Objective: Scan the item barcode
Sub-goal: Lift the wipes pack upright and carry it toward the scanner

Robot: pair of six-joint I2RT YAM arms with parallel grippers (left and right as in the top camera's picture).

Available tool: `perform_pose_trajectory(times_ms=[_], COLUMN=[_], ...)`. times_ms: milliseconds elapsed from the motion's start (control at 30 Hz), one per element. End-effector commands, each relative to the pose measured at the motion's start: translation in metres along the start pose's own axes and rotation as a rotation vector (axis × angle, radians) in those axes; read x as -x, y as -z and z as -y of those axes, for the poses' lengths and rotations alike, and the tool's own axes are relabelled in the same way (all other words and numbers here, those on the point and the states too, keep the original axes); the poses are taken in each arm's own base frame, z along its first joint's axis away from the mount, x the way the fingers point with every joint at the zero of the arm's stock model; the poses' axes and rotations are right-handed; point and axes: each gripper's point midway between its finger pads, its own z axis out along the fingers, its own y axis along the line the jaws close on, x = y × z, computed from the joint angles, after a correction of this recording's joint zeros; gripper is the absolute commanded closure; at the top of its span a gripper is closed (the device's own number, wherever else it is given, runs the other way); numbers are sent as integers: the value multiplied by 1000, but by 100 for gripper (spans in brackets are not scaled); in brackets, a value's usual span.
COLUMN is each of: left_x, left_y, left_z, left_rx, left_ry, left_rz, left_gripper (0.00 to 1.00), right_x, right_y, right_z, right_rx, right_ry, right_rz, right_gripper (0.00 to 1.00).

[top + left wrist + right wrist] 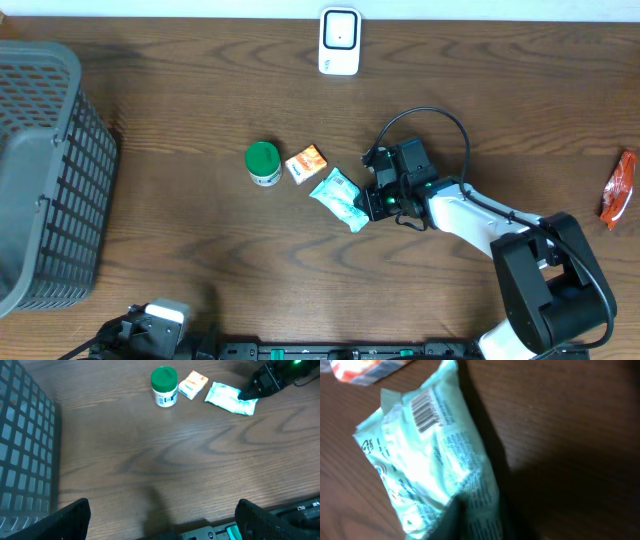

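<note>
My right claw (364, 206) is down at one crimped end of the pale mint-green foil packet (435, 460), the thing I take to be scanned. It lies flat on the dark brown wooden table (200, 270). One dark fingertip (452, 520) sits against the puckered foil. I cannot tell whether the jaws have pinched that end or only rest on it.

The black-and-white barcode (424, 410) is printed near the packet's opposite end, facing up and uncovered. To do this step well, I think the hold should stay on the seam at my end so the bars remain clear of my fingers. I should also confirm the pinch is firm before lifting, because slick foil may slide out. The packet is soft and will likely droop, so I should lift it gently and keep the printed face flat toward the reader.

Just beyond the packet's barcode end is a small orange-and-white cardboard carton (306, 163), near enough to be nudged. Past that stands a short white tub with a green lid (263, 163).

Well beyond the packet, at the table's far edge, is a white rounded-rectangular device (339, 41), probably the scanner. A grey plastic lattice basket (70, 75) sits far off on the tub's side, and a red crinkled wrapper (620, 188) lies far off on the opposite side.

My left claw (162, 527) hangs well apart from the packet, spread wide and empty.
</note>
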Motion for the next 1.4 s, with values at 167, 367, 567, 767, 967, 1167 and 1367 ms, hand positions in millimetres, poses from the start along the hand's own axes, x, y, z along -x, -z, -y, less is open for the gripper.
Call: perform_pose_trajectory(times_ms=[167,367,567,767,967,1167,1367], left_x=[1,1,1,1,1,1,1], left_y=[2,2,2,2,2,2,2], left_z=[3,3,3,3,3,3,3], left_rx=[-14,-14,-14,-14,-14,-14,-14], left_ry=[-11,-11,-11,-11,-11,-11,-11], left_rz=[13,13,13,13,13,13,14], left_gripper=[7,8,7,7,7,7,7], right_x=[-111,-47,5,20,20,19,17], right_y=[-21,14,80,135,170,195,198], right_z=[80,35,-25,-71,-100,-119,-119], right_rx=[-355,-200,-20,121,221,287,288], right_ry=[-160,-20,166,304,392,446,439], right_rz=[-266,-58,203,371,467,534,535], right_gripper=[99,99,98,98,98,98,98])
